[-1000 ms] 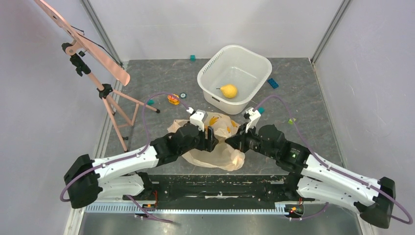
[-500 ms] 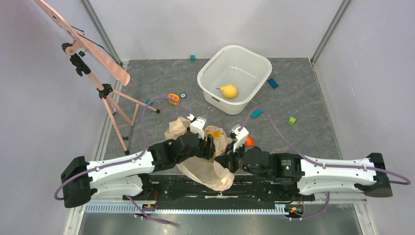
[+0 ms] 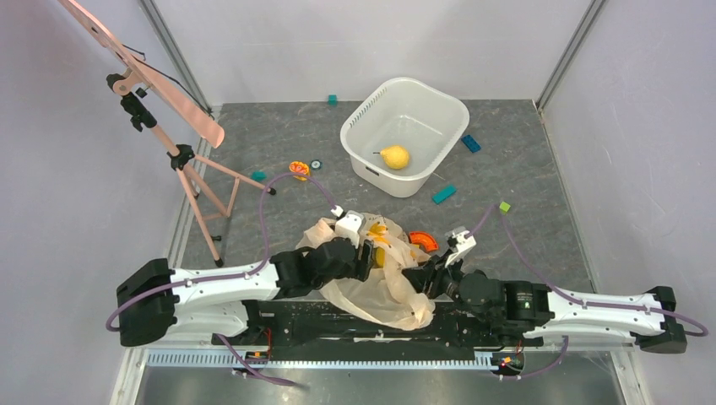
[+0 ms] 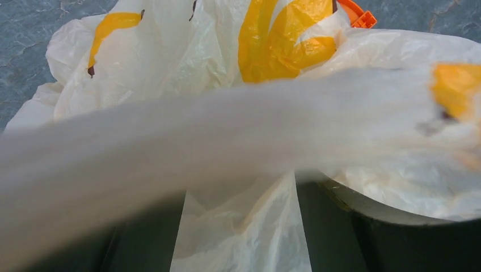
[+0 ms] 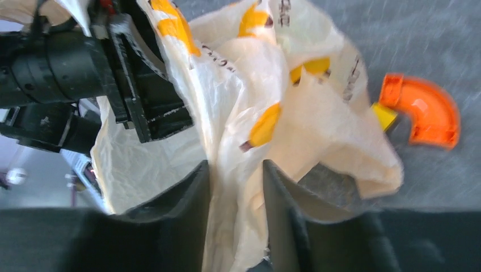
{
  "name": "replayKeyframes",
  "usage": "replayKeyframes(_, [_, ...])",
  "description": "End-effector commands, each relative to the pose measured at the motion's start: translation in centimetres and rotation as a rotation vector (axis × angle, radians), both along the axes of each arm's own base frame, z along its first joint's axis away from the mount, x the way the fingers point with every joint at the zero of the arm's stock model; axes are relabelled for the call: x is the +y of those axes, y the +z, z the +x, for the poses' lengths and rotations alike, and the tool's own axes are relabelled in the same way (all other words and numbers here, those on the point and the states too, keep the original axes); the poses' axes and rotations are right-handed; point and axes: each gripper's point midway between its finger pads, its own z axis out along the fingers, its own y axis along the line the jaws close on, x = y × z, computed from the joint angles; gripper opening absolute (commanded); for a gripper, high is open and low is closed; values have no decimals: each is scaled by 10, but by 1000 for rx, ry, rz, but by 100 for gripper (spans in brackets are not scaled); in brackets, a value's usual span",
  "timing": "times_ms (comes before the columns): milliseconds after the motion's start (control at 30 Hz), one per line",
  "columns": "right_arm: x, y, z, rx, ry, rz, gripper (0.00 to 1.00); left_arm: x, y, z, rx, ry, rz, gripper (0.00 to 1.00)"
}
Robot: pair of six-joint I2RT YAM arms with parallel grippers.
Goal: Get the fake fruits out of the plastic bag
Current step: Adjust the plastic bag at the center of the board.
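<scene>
Two arms meet over the grey desk (image 3: 540,177) at its near edge, both on the plastic bag (image 3: 380,291), which is bunched and crumpled between them. Left pincer (image 3: 369,253) is clamped on a fold of the bag's upper part; right pincer (image 3: 422,277) is closed on bag film, which runs between its fingers (image 5: 190,221). A white tub (image 3: 439,97) sits well behind the bag with the yellow pear (image 3: 394,157) inside. An orange curved piece (image 3: 420,242) lies just beside the bag. The bag's contents are hidden.
</scene>
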Motion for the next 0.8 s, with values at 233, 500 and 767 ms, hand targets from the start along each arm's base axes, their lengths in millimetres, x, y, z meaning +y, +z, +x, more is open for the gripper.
replayKeyframes(233, [-47, 85, 43, -186, -291, 48, 79, -9, 11, 29, -120, 106, -14, 75])
replayKeyframes(500, [-70, 92, 59, -190, -404, -150, 70, -27, 13, 27, -120, 53, -49, 75])
replayKeyframes(767, [-61, 46, 110, -77, -358, -364, 73, -31, 20, 18, -120, 8, -114, 75])
